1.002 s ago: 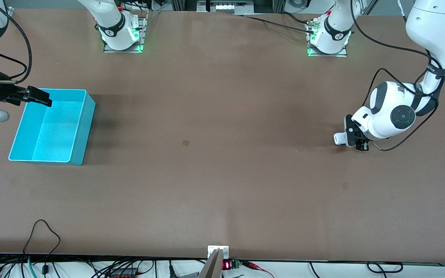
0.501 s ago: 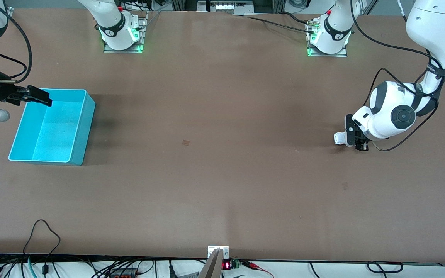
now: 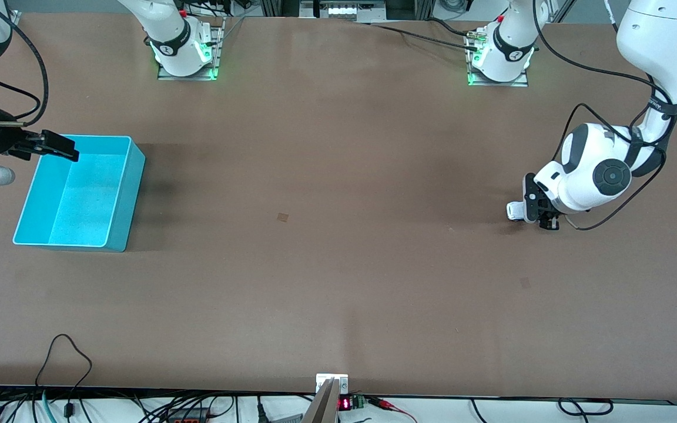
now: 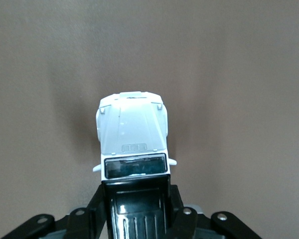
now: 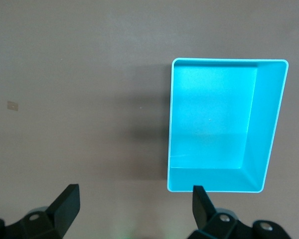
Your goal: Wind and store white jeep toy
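The white jeep toy (image 4: 133,144) sits clamped by its black rear between the left gripper's (image 3: 535,210) fingers, low at the table (image 3: 338,264) near the left arm's end, seemingly touching it. The right gripper (image 3: 50,147) waits, jaws spread wide and empty, over the teal bin's (image 5: 269,124) edge.

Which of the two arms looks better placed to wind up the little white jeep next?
The left: its left gripper is shut on the white jeep toy, low at the table. The right gripper waits open over the teal bin.
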Controlling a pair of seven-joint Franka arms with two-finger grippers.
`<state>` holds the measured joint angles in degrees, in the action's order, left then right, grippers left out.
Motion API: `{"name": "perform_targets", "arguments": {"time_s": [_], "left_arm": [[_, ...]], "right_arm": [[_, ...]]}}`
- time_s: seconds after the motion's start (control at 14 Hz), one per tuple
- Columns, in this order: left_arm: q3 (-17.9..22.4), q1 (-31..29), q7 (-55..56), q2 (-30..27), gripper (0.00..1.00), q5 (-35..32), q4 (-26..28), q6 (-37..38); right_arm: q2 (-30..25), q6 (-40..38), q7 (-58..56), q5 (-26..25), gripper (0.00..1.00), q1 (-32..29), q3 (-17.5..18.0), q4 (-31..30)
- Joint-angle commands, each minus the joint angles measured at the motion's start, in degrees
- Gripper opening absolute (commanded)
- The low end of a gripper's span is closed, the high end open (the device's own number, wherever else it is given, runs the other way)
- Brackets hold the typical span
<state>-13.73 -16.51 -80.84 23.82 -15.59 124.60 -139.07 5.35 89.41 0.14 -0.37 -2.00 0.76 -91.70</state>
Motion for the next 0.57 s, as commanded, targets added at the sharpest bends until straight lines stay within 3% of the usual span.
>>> {"name": "perform_targets", "arguments": {"time_s": [0.0, 0.5], "left_arm": [[-0.95, 0.34, 3.23, -1.24, 0.23, -0.05, 0.65, 0.38], [-0.95, 0.52, 2.71, 0.26, 0.23, -0.75, 0.65, -0.49]], "right_arm": [[-1.05, -0.20, -0.93, 0.28, 1.00, -0.38, 0.03, -0.94], [-1.05, 0.07, -0.50, 0.28, 1.00, -0.20, 0.03, -0.94]]}}
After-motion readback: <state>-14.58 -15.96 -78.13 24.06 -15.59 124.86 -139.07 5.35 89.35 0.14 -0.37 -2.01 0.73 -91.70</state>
